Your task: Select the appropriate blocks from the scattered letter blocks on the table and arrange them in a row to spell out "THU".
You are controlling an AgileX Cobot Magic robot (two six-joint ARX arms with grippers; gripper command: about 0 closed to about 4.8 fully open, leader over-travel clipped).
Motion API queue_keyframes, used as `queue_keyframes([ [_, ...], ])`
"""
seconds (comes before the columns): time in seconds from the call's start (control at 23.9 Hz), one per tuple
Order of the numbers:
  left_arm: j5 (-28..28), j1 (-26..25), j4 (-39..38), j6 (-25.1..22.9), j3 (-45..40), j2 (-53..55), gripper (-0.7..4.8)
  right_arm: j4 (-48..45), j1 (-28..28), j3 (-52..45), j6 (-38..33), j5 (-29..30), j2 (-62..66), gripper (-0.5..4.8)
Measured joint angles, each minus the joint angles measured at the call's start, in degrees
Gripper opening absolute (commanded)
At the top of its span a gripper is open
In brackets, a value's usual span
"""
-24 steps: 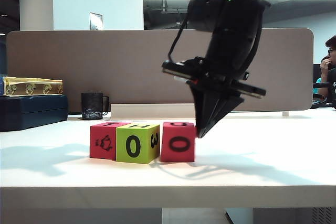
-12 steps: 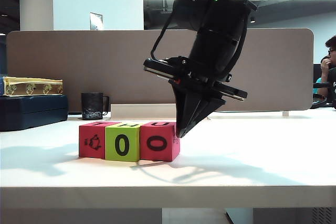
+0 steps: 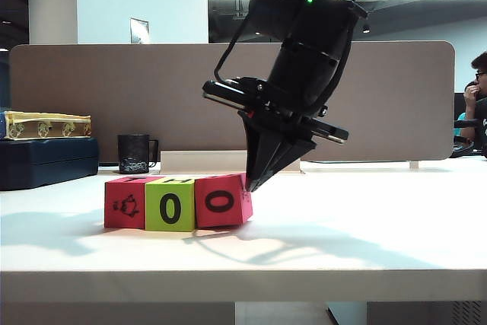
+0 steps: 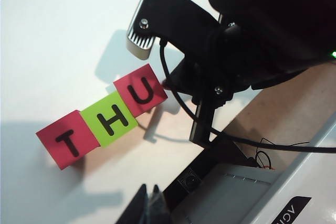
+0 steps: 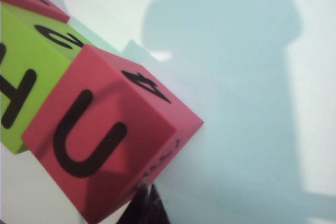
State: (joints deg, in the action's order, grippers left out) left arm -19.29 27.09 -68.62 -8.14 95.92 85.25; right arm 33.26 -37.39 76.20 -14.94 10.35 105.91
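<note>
A grey-brown divider panel point(image 3: 114, 104) stands along the far edge of the desk. Before it sits a black mug point(image 3: 135, 154), near a dark blue case point(image 3: 46, 161) topped by a yellow tray point(image 3: 46, 125). A seated person point(image 3: 478, 89) shows at the right edge.

The three foam-like letter cubes, two pinkish-red point(image 3: 222, 201) point(image 3: 124, 203) and one lime green point(image 3: 170, 205), have matt, finely grained faces with flat black print. The white bench point(image 3: 365, 234) is smooth with a soft satin sheen. The right pincer point(image 3: 251, 183) is dark matt plastic, as is the left pincer point(image 4: 149, 209). A ribbed silver metal housing point(image 4: 140, 35) sits on the right arm. The grey-brown divider panel point(image 3: 91, 97) looks matt.
</note>
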Motion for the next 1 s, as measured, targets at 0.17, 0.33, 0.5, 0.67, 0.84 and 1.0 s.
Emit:
queue_keyframes([
  [0.17,0.0,0.0,-0.1,0.0,0.0,0.0,-0.05,-0.4,0.0,0.1,0.0,0.0,1.4,-0.05],
  [0.33,0.0,0.0,-1.0,0.0,0.0,0.0,-0.05,-0.9,0.0,0.1,0.0,0.0,3.7,-0.05],
  [0.5,0.0,0.0,-1.0,0.0,0.0,0.0,-0.05,-2.0,0.0,0.1,0.0,0.0,3.9,-0.05],
  [0.67,0.0,0.0,-1.0,0.0,0.0,0.0,-0.05,-3.1,0.0,0.1,0.0,0.0,3.9,-0.05],
  [0.84,0.0,0.0,-1.0,0.0,0.0,0.0,-0.05,-4.0,0.0,0.1,0.0,0.0,3.9,-0.05],
  [1.0,0.0,0.0,-1.0,0.0,0.0,0.0,-0.05,-4.3,0.0,0.1,0.0,0.0,3.9,-0.05],
])
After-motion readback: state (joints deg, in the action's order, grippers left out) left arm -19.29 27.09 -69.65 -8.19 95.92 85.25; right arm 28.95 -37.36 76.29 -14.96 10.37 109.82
